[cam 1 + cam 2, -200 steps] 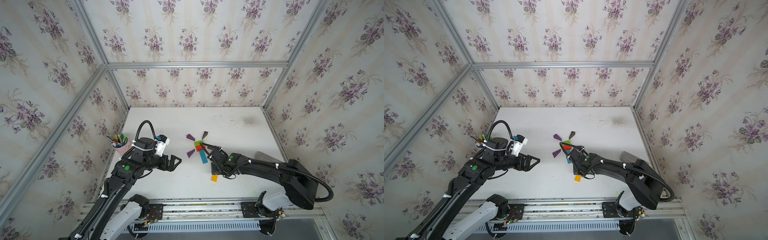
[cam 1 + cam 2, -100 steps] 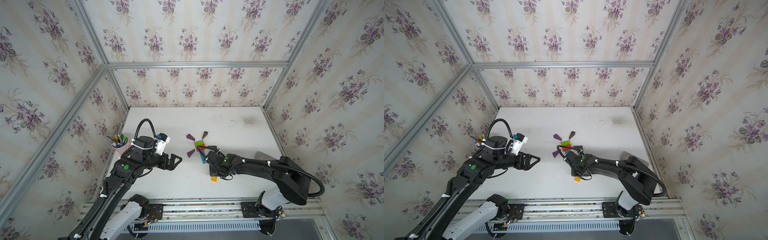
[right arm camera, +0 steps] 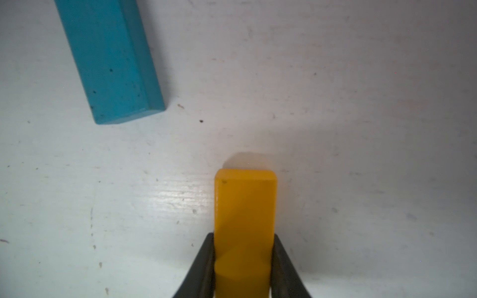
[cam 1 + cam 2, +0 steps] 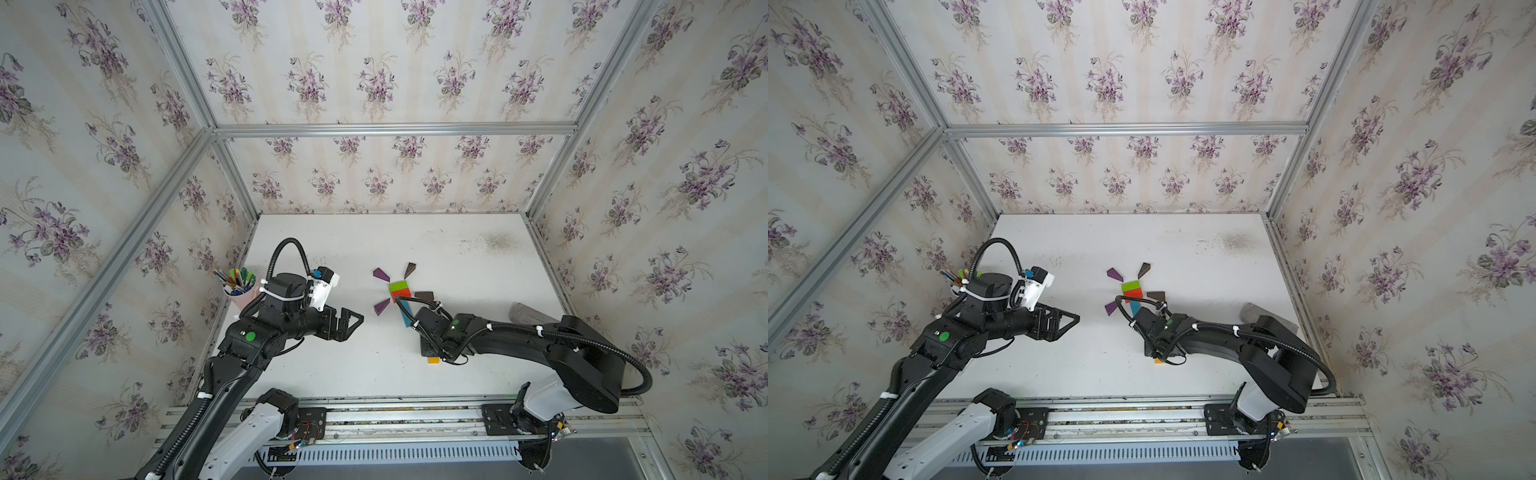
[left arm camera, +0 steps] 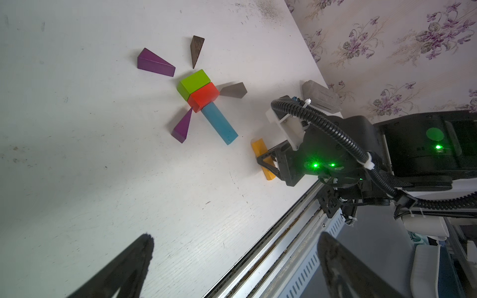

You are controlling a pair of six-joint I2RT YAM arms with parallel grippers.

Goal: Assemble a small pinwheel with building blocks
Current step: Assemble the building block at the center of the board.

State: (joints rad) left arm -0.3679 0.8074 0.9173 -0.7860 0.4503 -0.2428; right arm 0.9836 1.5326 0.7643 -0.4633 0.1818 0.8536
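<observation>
1. Blocks (image 4: 1131, 286) lie flat on the white worktop (image 4: 374, 232), near the centre in both top views, and form the unfinished pinwheel (image 4: 400, 291).
2. The hub is the green block (image 4: 398, 286) with the red block (image 4: 401, 294) touching it on its lower side in the frame. The blue bar (image 4: 405, 314) runs from the red block downward, slanting slightly right.
3. Four wedges point at the hub:
   - a purple wedge (image 4: 381, 274) sits at the upper left;
   - a brown wedge (image 4: 410, 270) sits at the upper right;
   - a second brown wedge (image 4: 424, 296) sits to the right, beside the red block;
   - a second purple wedge (image 4: 381, 306) sits at the lower left.
4. The orange bar (image 4: 433, 360) lies on the worktop below the blue bar in the frame and apart from it. It is mostly hidden under the right wrist, with only one end showing.
5. The right pincer (image 3: 244, 235) is clenched on the orange bar. The right wrist view shows a dark finger pressed against each long side.
6. The left pincer (image 4: 353, 324) hovers left of centre, well apart from the blocks and pointing towards them. It is released, jaws wide, with nothing between them.
7. A pink cup (image 4: 245, 296) of coloured pens (image 4: 237, 276) stands at the worktop's left edge, behind the left arm.
8. A grey oblong object (image 4: 528, 311) lies near the right edge.
</observation>
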